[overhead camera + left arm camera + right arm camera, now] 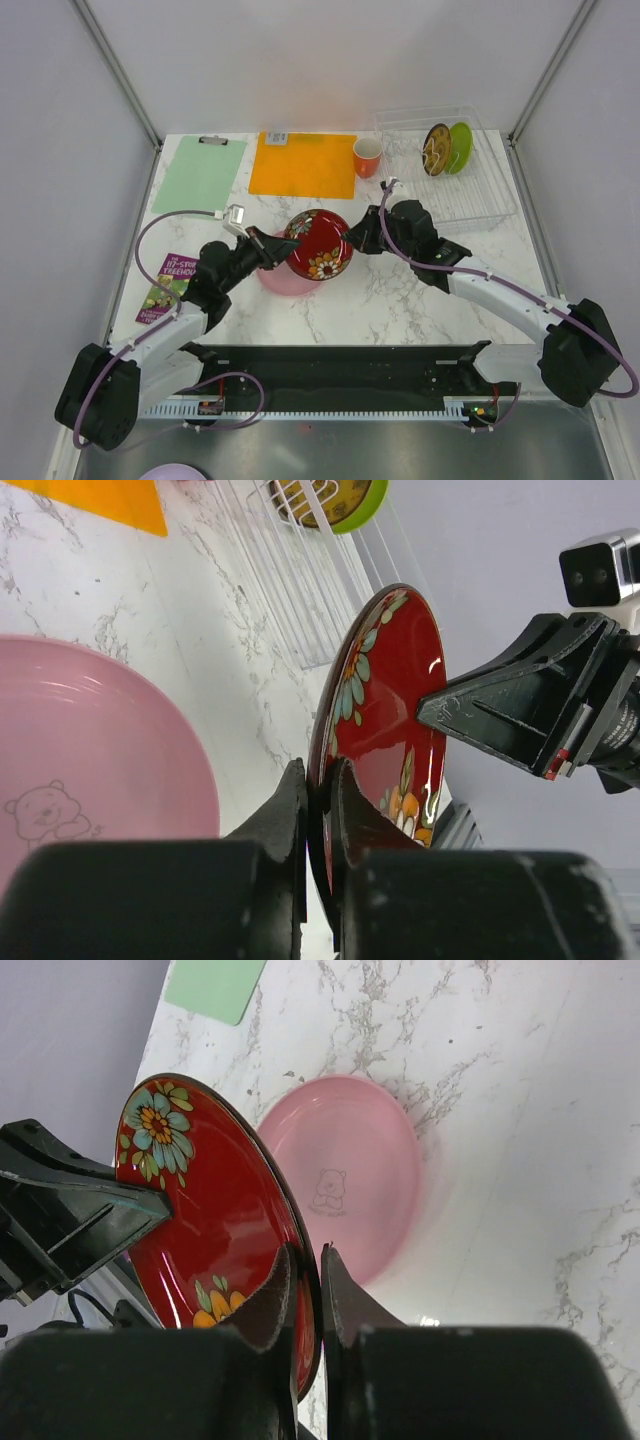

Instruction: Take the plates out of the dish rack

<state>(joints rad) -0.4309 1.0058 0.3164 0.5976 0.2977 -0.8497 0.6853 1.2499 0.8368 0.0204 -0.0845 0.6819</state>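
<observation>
The dark red floral plate (318, 245) is roughly flat above the table's middle, held between both grippers. My left gripper (275, 248) is shut on its left rim, seen close in the left wrist view (318, 780). My right gripper (352, 238) is shut on the opposite rim (307, 1260), with much of the plate showing beside one finger. The pink plate (285, 278) lies flat on the table below the red plate (210, 1220). The yellow-gold plate (436, 148) and the lime green plate (460, 146) stand upright in the dish rack (480, 200) at the back right.
An orange cup (367, 157) stands beside an orange mat (303, 164) at the back. A green clipboard (200, 172) lies back left and a purple book (168, 285) near the left edge. Grey walls close in both sides.
</observation>
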